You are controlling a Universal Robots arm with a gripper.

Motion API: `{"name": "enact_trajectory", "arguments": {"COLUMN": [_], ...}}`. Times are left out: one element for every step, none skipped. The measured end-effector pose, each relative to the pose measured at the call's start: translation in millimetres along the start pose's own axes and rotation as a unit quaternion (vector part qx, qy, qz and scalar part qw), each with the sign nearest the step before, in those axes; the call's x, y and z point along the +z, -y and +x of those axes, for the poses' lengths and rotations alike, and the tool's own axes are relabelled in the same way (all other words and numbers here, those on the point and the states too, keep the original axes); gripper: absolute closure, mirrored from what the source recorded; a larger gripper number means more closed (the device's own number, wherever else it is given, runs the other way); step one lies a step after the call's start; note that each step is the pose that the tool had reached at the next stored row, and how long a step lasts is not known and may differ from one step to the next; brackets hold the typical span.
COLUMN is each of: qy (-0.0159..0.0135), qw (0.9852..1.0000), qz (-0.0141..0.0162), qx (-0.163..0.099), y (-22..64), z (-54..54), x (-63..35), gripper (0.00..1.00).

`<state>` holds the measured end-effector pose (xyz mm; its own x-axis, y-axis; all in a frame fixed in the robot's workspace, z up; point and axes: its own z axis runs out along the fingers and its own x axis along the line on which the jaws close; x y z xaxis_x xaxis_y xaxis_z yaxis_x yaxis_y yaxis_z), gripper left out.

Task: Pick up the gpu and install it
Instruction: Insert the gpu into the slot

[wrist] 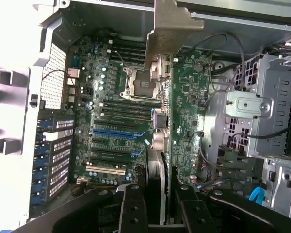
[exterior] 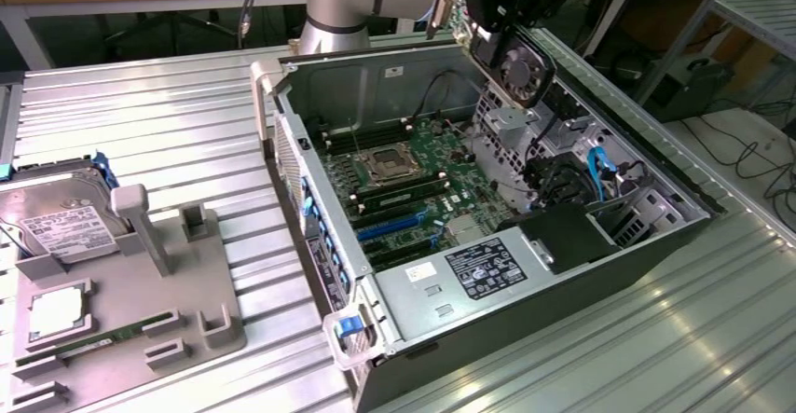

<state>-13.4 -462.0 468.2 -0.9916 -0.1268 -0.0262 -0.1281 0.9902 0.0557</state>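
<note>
End effector (wrist: 159, 194) clamped on the gpu (exterior: 520, 66), fan face showing; card hangs above the far side of the open computer case (exterior: 547, 338).

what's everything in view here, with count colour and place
gpu: 1, black, held above the open case
case: 1, grey, open, mid table
motherboard: 1, green, inside case
hard drive: 1, silver, in holder, exterior view's left
holder: 1, grey, on table
table: 1, ribbed metal
arm: 1, grey, behind case
jaws: 1 pair, black, shut on gpu
</note>
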Motion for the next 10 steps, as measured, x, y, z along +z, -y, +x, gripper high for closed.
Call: {"name": "enact_trajectory", "arguments": {"qy": [-0.0003,-0.0005,-0.0007,-0.0009,-0.0011,-0.0013,-0.0016,-0.0018,-0.0021,-0.0024], "qw": [1.0000,1.0000,0.9999,0.9999,0.9998,0.9997,0.9996,0.9995,0.9993,0.9991], "qz": [-0.0001,-0.0002,-0.0003,-0.0004,-0.0005,-0.0006,-0.0007,-0.0008,-0.0010,-0.0011], "qx": [-0.005,-0.008,-0.012,-0.016,-0.020,-0.024,-0.028,-0.032,-0.038,-0.043], "y": [0.0,0.0,0.1,0.2,0.1,0.1,0.2,0.2,0.2,0.2], "z": [0.0,0.0,0.0,0.0,0.0,0.0,0.0,0.0,0.0,0.0], "x": [0.0,0.0,0.0,0.0,0.0,0.0,0.0,0.0,0.0,0.0], "gripper": [0.72,0.72,0.72,0.72,0.72,0.72,0.72,0.72,0.72,0.72]}}
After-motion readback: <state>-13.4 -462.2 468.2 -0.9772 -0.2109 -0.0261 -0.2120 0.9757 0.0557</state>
